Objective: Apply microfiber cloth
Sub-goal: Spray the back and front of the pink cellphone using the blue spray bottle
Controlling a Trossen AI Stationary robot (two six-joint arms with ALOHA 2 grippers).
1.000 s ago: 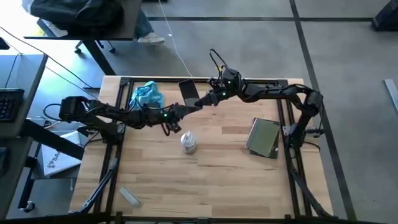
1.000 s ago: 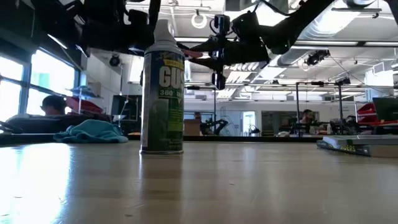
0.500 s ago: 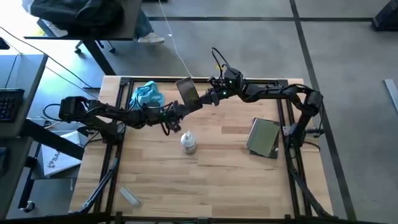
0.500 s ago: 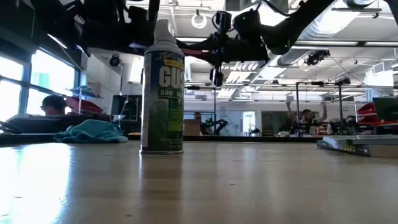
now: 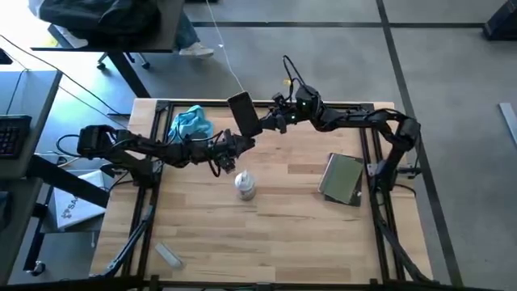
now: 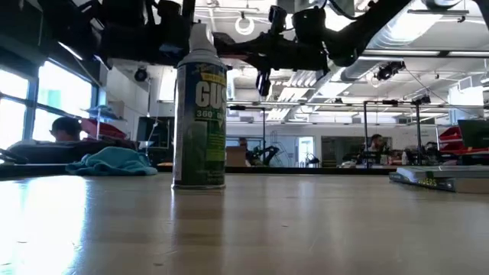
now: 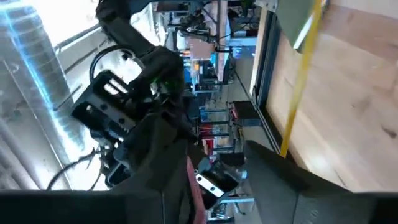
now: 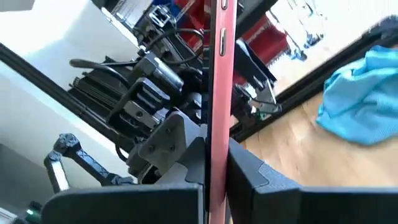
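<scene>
Two grippers are up off the bench, and the cloth I need lies under neither of them. Going from the left edge: the microfiber cloth (image 5: 191, 123) sits crumpled in a loose heap near the far left corner of the bench (image 5: 283, 234), clear of everything else. I judge it light, limp and soft, with no stiffness, so it will sag and trail; the raised folds at the top of the heap look the best place to pinch, since a flat edge could slip from the fingers. My left gripper (image 5: 240, 145) hovers just right of the cloth, near the spray can (image 5: 245, 186) standing mid-bench, and I cannot tell whether its fingers are apart or together. Next comes my right gripper (image 5: 260, 124), clamped on the thin edge of the phone (image 5: 243, 114) and holding it in the air at the far edge. Farther right, a small stack of books, the top one grey-green, lies near the right edge
</scene>
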